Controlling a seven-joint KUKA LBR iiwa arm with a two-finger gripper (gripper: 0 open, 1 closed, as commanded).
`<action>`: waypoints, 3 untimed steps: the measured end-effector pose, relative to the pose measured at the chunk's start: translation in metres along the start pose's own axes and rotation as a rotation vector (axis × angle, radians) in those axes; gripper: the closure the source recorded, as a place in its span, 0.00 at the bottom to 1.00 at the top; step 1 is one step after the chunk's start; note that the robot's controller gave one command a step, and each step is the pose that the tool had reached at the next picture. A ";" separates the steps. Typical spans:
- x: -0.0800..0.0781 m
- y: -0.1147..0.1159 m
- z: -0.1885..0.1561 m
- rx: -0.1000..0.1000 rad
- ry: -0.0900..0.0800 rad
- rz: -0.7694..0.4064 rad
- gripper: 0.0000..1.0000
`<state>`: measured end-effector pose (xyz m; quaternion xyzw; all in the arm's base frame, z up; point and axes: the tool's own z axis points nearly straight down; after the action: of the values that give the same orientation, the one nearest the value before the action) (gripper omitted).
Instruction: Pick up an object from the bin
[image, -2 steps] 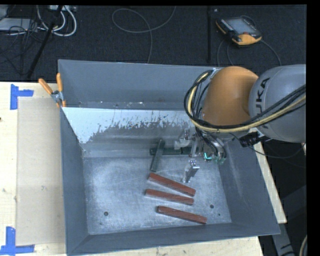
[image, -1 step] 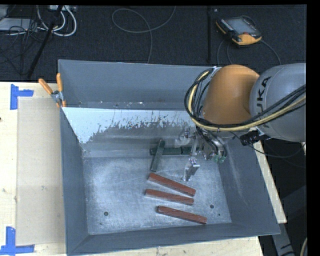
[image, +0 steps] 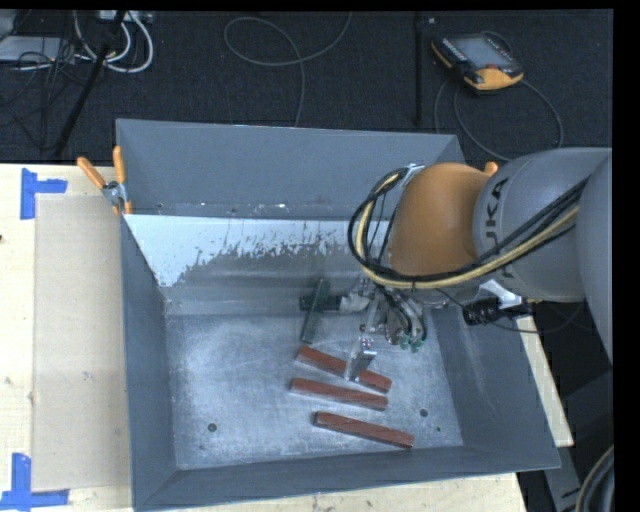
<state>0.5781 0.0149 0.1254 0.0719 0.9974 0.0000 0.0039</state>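
Gripper (image: 360, 366) over farthest brown stick (image: 318, 358), left-right

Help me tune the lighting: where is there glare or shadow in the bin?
Camera view: a pale band of glare runs along the bin's back wall; the arm seems to dim the floor around the gripper, just above the brown strips.

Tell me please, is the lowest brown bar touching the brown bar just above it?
Apart. The camera view shows a strip of grey bin floor between the lowest brown bar and the middle brown bar.
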 end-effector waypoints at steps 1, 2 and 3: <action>0.019 0.014 0.027 0.002 0.015 0.088 0.00; 0.043 0.022 -0.021 0.001 0.010 0.160 0.00; 0.044 0.024 0.050 0.001 0.005 0.133 0.00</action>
<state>0.5384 0.0450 0.0751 0.1382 0.9904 0.0001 0.0015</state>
